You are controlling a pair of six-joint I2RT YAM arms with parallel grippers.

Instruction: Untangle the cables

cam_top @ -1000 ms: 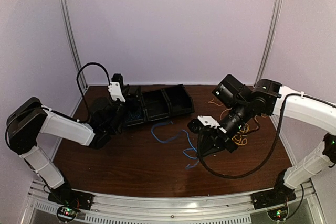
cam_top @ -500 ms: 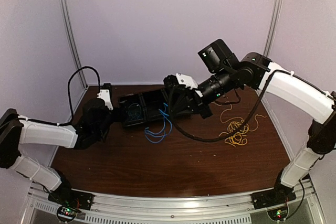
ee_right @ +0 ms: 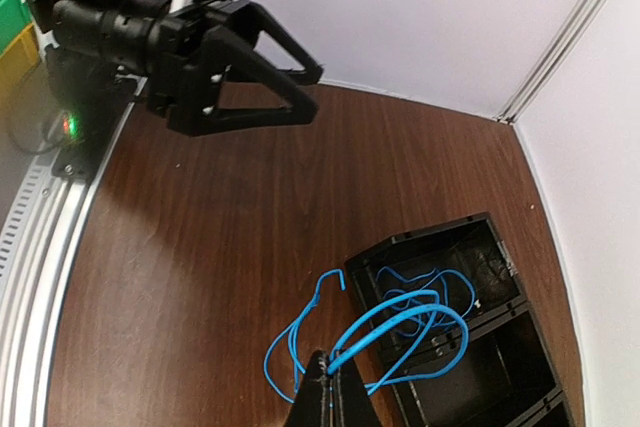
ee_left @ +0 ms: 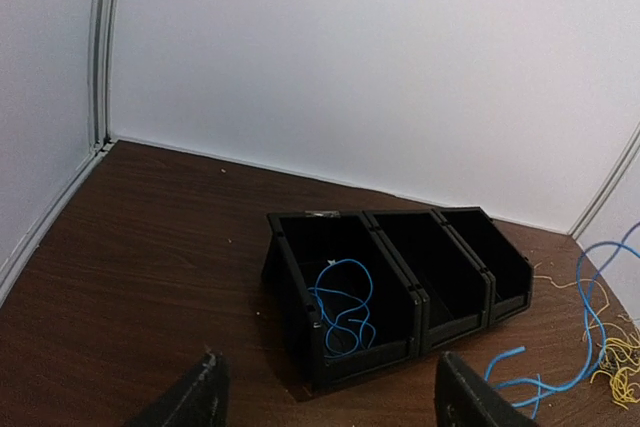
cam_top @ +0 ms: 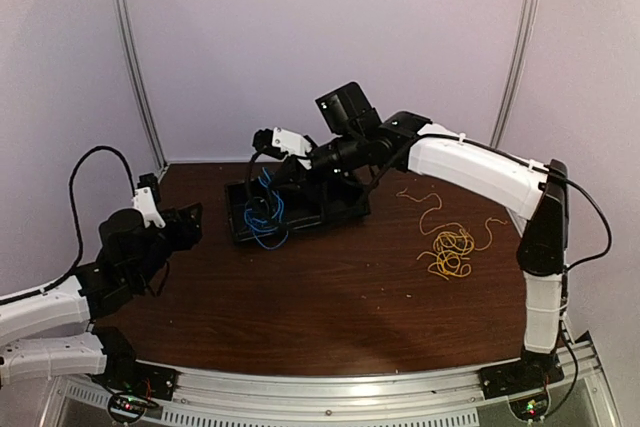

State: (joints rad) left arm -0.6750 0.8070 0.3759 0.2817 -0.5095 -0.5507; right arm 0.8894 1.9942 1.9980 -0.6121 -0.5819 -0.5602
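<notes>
- Fingers of the right gripper [ee_right: 328, 379] are pinched tight on a blue cable [ee_right: 400, 325], and its loops dangle over the bin's end compartment, the leftmost one seen from the top camera
- That's the black three-compartment bin [cam_top: 330, 219], standing toward the back of the desk [cam_top: 300, 307]
- More blue wire [ee_left: 340, 309] lies curled inside that same compartment
- Left gripper [ee_left: 332, 389] hovers well above the desk at the left, fingers spread wide, holding nothing, well apart from the bin
- Yellow cable bundle [cam_top: 447, 252] is tangled on the desk right of the bin, with a loose yellow strand [cam_top: 428, 202] just behind it
</notes>
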